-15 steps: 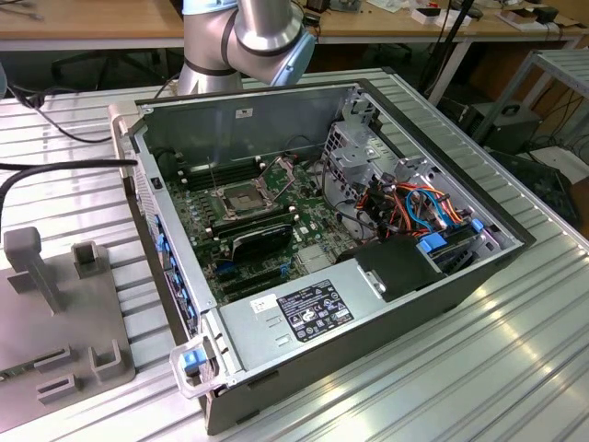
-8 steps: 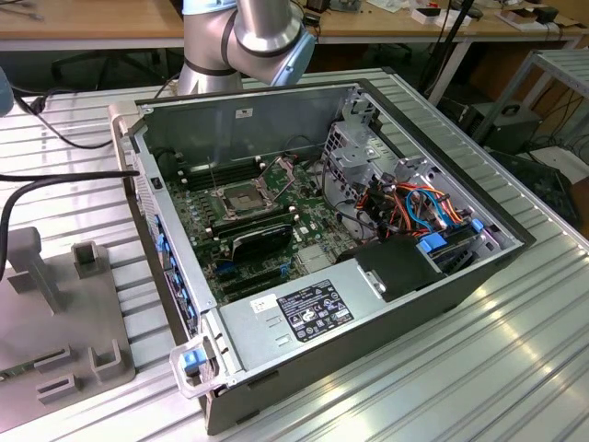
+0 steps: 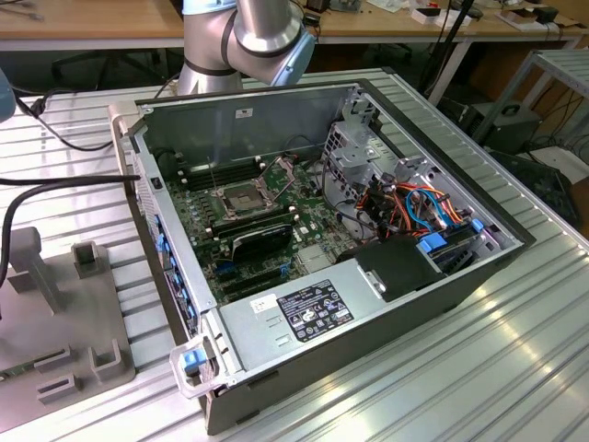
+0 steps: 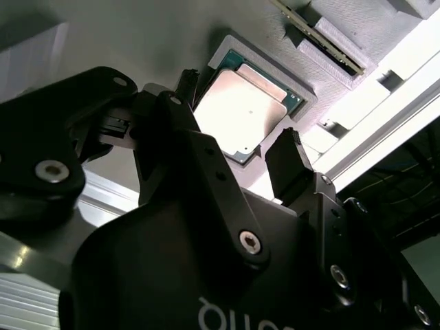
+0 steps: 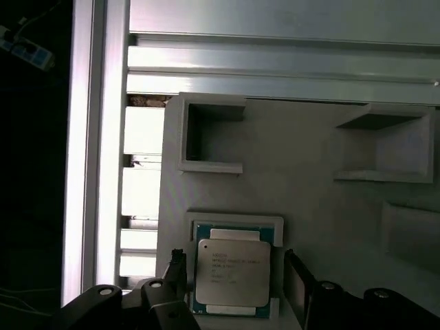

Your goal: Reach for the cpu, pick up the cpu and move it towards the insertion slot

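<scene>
Gripper [image 5: 237,276] part open in first wrist view, fingers [image 5: 295,275] either side of the cpu [image 5: 230,271], gaps both sides. Cpu flat in recess of grey holder plate [image 5: 323,206], raised brackets [image 5: 206,141] nr. Exterior view: insertion slot [image 3: 241,196] inside PC case [image 3: 239,120], graphics card [image 3: 262,241] just beside.

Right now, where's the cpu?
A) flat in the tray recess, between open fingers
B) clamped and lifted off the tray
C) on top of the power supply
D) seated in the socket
A: in the first wrist view the cpu lies flat in its recess in the grey tray, and the gripper straddles it, open, with a gap at each side.
</scene>
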